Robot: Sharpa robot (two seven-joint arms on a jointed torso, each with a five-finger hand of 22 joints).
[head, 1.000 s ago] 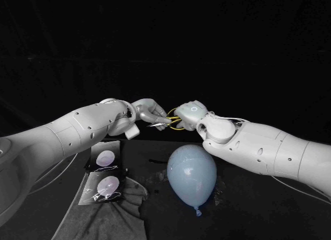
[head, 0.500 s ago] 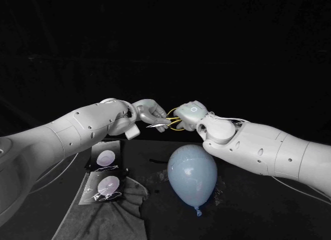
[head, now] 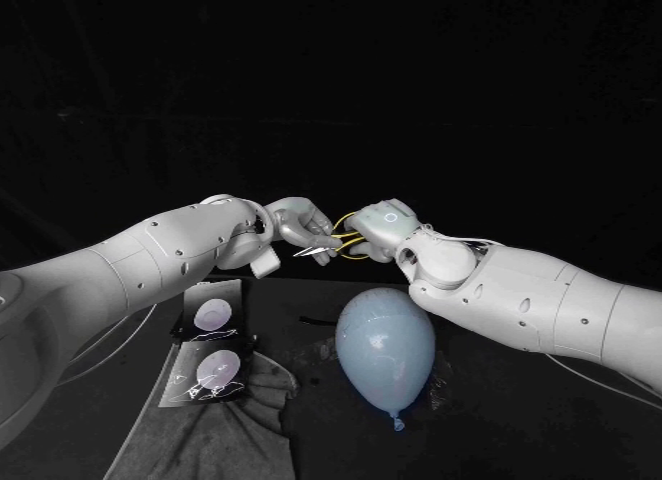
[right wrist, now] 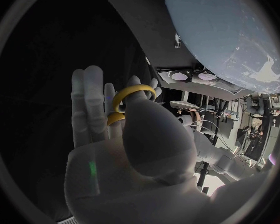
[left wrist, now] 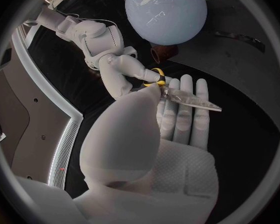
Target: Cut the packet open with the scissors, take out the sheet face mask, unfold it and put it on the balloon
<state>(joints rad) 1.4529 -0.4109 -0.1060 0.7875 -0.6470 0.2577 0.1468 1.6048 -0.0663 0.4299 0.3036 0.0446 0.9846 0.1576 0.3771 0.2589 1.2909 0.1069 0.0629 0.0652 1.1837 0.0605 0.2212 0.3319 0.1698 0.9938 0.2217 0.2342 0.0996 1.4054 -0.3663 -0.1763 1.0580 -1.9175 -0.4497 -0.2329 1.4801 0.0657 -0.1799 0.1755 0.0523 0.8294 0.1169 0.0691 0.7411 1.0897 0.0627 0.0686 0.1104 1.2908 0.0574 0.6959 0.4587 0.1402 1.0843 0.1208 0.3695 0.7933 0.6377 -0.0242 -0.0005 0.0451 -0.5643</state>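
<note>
The scissors (head: 336,242) with yellow handle loops hang in the air between my two hands, above the far end of the table. My left hand (head: 292,228) pinches the blades (left wrist: 191,101) between thumb and fingers. My right hand (head: 377,224) has fingers through the yellow loops (right wrist: 130,97). The pale blue balloon (head: 385,344) lies on the black table below the hands, knot toward me. Two dark packets, each with a pale oval on it, lie to the left: one farther (head: 213,315), one nearer (head: 204,375).
A grey cloth (head: 216,430) is spread over the near left of the table, under the nearer packet. A thin dark strip (left wrist: 239,37) lies on the table (head: 533,420) near the balloon.
</note>
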